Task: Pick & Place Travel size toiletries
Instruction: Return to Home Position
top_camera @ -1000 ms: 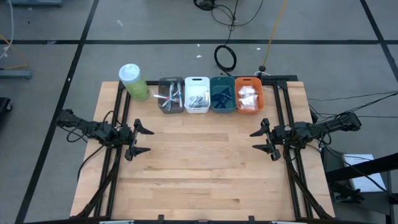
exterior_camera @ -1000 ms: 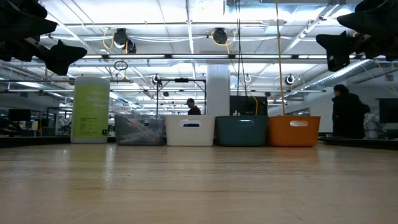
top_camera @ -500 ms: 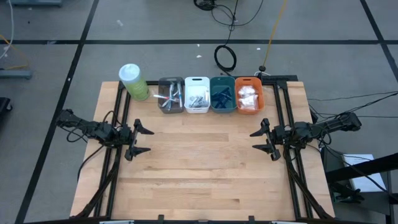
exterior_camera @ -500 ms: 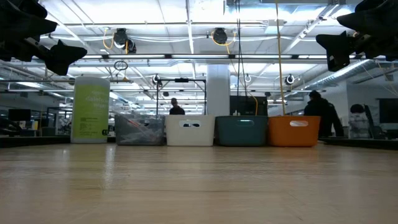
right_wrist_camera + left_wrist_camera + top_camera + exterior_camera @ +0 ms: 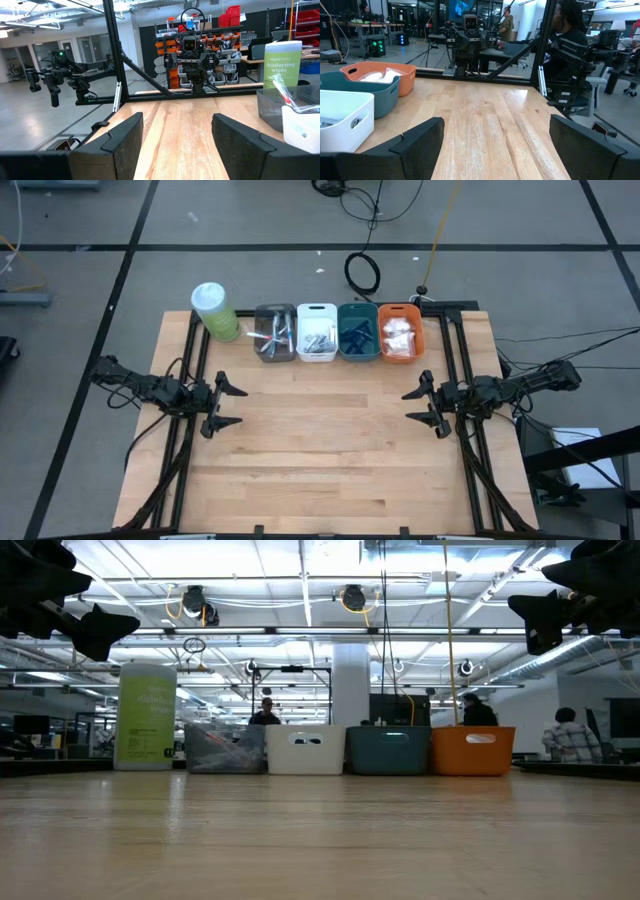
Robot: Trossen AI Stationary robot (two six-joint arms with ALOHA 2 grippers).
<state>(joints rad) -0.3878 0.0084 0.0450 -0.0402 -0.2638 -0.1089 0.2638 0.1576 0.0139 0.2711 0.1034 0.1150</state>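
Note:
The toiletries lie sorted in four bins along the table's far edge: slim sticks in the grey bin (image 5: 274, 333), silvery pieces in the white bin (image 5: 317, 333), dark blue sticks in the teal bin (image 5: 357, 332), white pouches in the orange bin (image 5: 400, 332). My left gripper (image 5: 226, 405) hovers open above the table's left side. My right gripper (image 5: 421, 406) hovers open above the right side. The two face each other across bare wood, both well short of the bins.
A pale-green cylinder with a white lid (image 5: 214, 311) stands left of the grey bin at the far left corner. Black frame rails (image 5: 190, 380) run along both table sides. People move in the room beyond the table in the low view.
Neither arm nor any item on the table has moved. Only people in the room behind the table have walked leftward.

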